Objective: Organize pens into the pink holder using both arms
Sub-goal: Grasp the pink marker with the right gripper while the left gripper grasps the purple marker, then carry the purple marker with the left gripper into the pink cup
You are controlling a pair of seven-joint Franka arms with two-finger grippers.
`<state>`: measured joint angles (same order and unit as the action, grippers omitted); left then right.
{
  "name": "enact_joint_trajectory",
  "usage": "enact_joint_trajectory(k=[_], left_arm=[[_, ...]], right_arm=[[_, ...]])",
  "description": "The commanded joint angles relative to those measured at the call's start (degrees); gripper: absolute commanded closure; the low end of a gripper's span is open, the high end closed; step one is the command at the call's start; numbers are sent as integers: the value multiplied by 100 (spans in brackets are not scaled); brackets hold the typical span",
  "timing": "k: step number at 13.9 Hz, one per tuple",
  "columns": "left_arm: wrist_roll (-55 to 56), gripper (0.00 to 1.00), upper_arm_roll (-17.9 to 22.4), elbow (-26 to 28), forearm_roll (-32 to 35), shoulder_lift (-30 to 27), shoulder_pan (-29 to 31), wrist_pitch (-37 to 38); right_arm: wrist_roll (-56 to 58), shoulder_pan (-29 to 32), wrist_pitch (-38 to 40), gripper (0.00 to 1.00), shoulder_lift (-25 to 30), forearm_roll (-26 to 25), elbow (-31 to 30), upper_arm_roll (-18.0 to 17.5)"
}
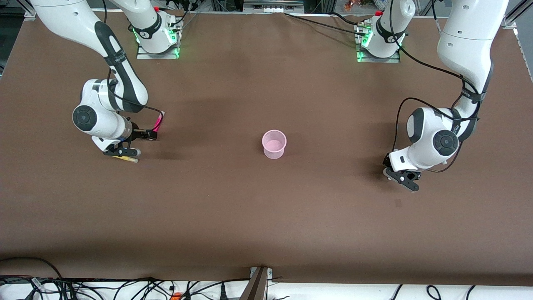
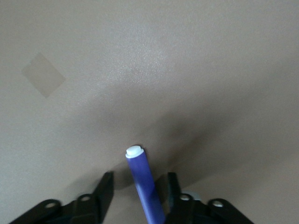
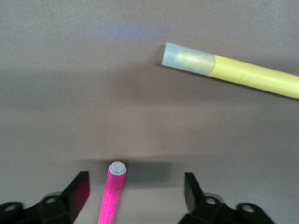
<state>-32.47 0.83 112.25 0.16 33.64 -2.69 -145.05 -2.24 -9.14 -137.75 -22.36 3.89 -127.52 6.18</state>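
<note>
The pink holder point(image 1: 274, 143) stands upright at the table's middle. My right gripper point(image 1: 125, 151) is low over the table toward the right arm's end, open. In the right wrist view the magenta pen point(image 3: 112, 196) lies between the open fingers of that gripper point(image 3: 135, 182) and touches neither. It also shows in the front view point(image 1: 158, 122). The yellow pen point(image 3: 238, 72) lies just past it, and shows in the front view point(image 1: 127, 158). My left gripper point(image 1: 402, 178) is low toward the left arm's end, open point(image 2: 139, 179) around the purple pen point(image 2: 145, 186). The green pen is out of view.
Brown table point(image 1: 266, 216) with a faint square patch point(image 2: 43, 74) near the left gripper. Arm bases point(image 1: 158, 39) stand along the edge farthest from the front camera. Cables lie past the nearest edge point(image 1: 125, 287).
</note>
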Motion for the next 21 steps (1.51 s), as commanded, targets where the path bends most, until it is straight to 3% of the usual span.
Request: enact_joint_trajectory(k=[1,2,4,6,10,11,13,16,19,21], left_arm=[[-4,86,14,-1,81,73,-12,-67],[-39,100,14,-1,81,64,-12,-67],[-57,100,-3,-1,81,-23,-12,-24],[-49,100,-56,-36,81,-329,-21,177],[-57,100,-565,-781,55,-841,-4,2108],[-66,100,-784,-966,28,-850,14,2434],[-66,100,-1389,-1091,-269,-920,84,2560],[-110,100,-1996,-1109,-1515,-859,50,2412],[-373,100,-2787,-1083,-2168,-815,-21,1562],[-548,100,-3367,-1056,-2222,-631,-21,693]], right_arm=[[-259,9,-24,13,39,68,-18,-169],[-338,9,-33,15,30,68,-10,-178],[-392,9,-42,19,-14,68,-10,-230],[-392,9,-42,32,-76,68,-18,-231],[-392,9,-33,95,-41,68,17,-231],[-392,18,-16,100,-14,68,26,-231],[-392,18,63,100,143,68,104,-222],[-557,18,905,100,792,86,438,-187],[-1426,18,1022,100,1382,42,465,-204],[-1534,9,1013,100,1585,33,535,-222]])
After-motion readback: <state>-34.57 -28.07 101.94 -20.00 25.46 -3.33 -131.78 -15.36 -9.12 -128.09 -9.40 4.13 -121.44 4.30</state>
